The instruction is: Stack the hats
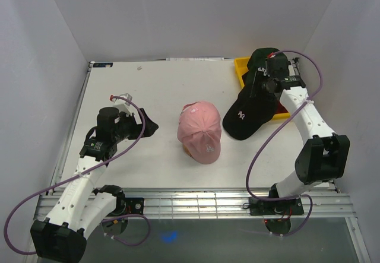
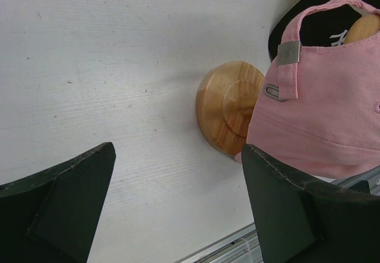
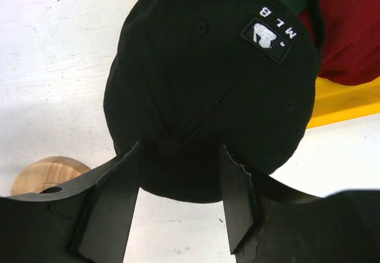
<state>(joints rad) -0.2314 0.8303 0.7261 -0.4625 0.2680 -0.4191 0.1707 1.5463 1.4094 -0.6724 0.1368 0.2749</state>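
1. The pink cap (image 1: 200, 133) was seen at the middle of the table (image 1: 130, 85), set over the wooden stand (image 2: 228, 105). In the left wrist view the stand's round base showed beneath the cap's back strap.
2. The black cap (image 1: 246, 116) was found at about 2 o'clock from the pink cap, just beside it. It lay partly on the table and partly over the 7 o'clock corner of the yellow tray (image 1: 240, 70).
3. The dark green cap (image 1: 261, 56) was seen in the tray, at 12 o'clock from the black cap and partly hidden by the right arm. The red cap (image 3: 350, 31) was shown in the right wrist view, in the tray beside the green one.
4. The right gripper (image 1: 260, 89) was positioned over the 12 o'clock end of the black cap. In its wrist view its fingers (image 3: 113, 197) were parted, with the cap's front edge and bare table seen in the gap between them. Nothing was pinched. Whether the fingertips touched the fabric could not be told.
5. The left gripper (image 1: 153, 126) was held at 9 o'clock from the pink cap, near it but apart. Its jaws were spread fully wide and nothing was held. Only the table and the stand's base were seen between them.
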